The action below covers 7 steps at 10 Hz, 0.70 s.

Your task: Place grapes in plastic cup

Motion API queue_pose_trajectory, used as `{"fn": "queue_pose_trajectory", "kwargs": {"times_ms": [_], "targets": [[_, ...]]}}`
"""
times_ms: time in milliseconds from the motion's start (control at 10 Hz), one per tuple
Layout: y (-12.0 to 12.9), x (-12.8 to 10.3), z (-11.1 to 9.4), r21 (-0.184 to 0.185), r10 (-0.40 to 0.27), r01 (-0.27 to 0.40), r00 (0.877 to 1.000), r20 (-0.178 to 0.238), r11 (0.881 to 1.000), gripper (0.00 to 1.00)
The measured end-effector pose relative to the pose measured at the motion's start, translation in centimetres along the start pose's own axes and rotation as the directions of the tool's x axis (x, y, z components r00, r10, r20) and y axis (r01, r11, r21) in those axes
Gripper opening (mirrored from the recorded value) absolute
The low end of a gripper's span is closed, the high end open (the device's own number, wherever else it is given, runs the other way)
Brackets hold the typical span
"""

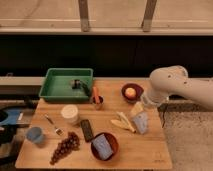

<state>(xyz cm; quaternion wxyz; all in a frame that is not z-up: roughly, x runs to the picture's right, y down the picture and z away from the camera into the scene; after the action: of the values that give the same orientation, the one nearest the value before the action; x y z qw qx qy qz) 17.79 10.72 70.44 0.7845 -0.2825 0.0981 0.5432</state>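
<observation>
The grapes [65, 147], a long dark purple-red bunch, lie near the front left of the wooden table [150, 152]. To their left, by the table's left edge, stands the plastic cup [35, 135], small and light blue-grey. My white arm reaches in from the right. Its gripper [137, 107] hangs over the right side of the table, far from both the grapes and the cup. It is open with nothing in it.
A green tray [50, 92] sits at the back left. Across the table are a cream container [70, 114], a black slab [87, 130], a brown cup with an orange item [97, 100], a dark bowl with fruit [131, 92], a red bowl [104, 146], a yellow item [122, 122] and a blue-grey pack [141, 122].
</observation>
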Motion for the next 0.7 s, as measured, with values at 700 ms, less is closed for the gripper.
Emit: {"fn": "queue_pose_trajectory", "kwargs": {"times_ms": [700], "targets": [[12.2, -4.3, 0.2, -0.067, -0.200, 0.203, 0.979, 0.046, 0.977, 0.77]]}}
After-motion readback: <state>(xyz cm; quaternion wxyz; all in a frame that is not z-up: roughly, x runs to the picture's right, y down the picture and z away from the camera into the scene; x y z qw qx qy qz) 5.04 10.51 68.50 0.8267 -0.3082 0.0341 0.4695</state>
